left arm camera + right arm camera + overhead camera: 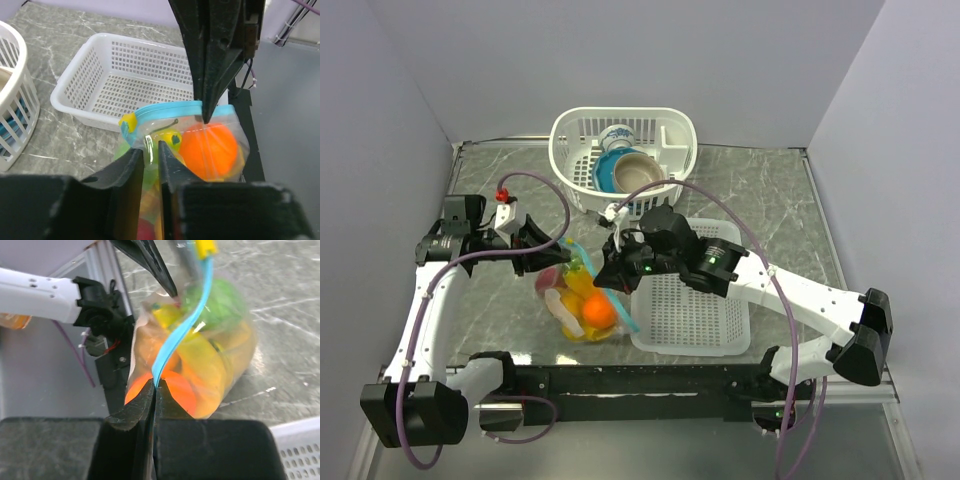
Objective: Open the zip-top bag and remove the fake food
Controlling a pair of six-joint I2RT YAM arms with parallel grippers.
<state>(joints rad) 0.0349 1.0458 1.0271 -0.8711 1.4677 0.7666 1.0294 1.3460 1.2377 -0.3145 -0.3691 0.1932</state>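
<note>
The zip-top bag lies between my two grippers, clear, with a teal zip strip and a yellow slider. The fake food is inside: an orange, yellow pieces, a green piece, something red low down. My left gripper is nearly shut, closing on the bag's clear wall just below the strip. My right gripper is shut partway along the teal strip, over the orange. In the top view the left gripper and right gripper face each other across the bag.
A low white mesh basket sits right of the bag, under my right arm; it also shows in the left wrist view. A taller white basket with bowls and a cup stands at the back. Walls enclose the table.
</note>
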